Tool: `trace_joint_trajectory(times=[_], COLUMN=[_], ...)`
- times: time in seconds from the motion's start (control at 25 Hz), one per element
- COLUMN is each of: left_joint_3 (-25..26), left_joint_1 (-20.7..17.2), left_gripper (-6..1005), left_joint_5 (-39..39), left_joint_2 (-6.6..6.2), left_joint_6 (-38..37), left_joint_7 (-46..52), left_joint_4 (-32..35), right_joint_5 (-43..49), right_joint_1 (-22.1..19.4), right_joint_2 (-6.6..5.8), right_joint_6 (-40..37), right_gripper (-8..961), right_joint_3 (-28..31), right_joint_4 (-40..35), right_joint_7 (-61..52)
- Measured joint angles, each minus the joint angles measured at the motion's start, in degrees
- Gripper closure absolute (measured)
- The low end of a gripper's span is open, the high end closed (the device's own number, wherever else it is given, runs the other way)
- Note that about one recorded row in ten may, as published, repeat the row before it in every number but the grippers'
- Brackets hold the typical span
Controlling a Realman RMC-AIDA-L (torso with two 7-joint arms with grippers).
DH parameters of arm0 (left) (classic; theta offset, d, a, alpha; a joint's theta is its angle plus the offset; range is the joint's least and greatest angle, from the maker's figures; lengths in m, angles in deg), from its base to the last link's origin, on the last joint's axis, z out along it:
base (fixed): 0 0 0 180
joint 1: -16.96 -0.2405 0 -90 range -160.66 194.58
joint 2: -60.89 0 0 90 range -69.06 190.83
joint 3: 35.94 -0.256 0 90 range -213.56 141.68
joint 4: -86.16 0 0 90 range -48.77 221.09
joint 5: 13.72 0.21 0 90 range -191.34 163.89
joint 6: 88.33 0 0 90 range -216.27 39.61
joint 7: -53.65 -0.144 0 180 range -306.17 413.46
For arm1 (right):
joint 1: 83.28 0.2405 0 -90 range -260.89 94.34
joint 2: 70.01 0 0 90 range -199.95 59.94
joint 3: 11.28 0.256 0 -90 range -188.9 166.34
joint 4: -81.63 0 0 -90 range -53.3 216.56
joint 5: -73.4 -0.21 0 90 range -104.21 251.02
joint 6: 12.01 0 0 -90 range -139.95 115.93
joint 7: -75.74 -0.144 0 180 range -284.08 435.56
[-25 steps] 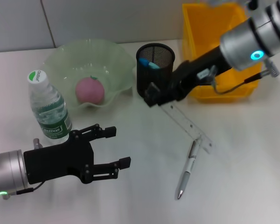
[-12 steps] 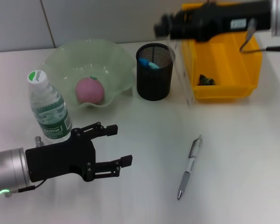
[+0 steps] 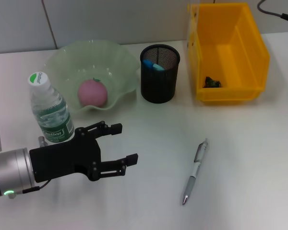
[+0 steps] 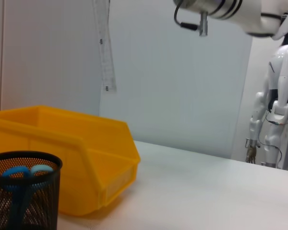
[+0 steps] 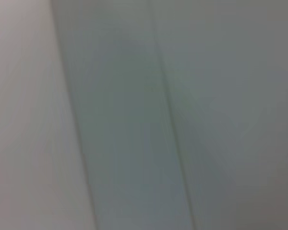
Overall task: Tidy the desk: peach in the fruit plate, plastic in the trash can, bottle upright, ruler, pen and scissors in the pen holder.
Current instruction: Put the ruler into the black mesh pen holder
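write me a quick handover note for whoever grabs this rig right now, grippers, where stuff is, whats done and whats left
Left gripper: open, empty, hovering low over the desk near the bottle.
Right gripper: out of the head view; a ruler hangs in the air above the trash can in the left wrist view, grip not visible.
Done: peach in the fruit plate, bottle upright, scissors in the pen holder, a dark scrap in the trash can.
Left: ruler into the holder; pen lies on the desk.
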Motion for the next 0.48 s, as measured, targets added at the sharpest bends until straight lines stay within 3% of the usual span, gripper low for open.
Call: trace_joint_trajectory(times=[0.48], left_joint_3=[-0.1], left_joint_1=[0.4], left_gripper=[138], left_joint_5=[-1.5], left_joint_2=[0.00], left_joint_6=[0.3], left_joint_7=[-3.3], left_joint_4=[-1.6], right_joint_5=[-8.3], right_joint_1=[5.4], right_joint_2=[0.54], right_joint_6=[12.3], right_gripper=[573], right_joint_3=[-0.7], right_joint_4=[17.1], right_joint_7=[18.0])
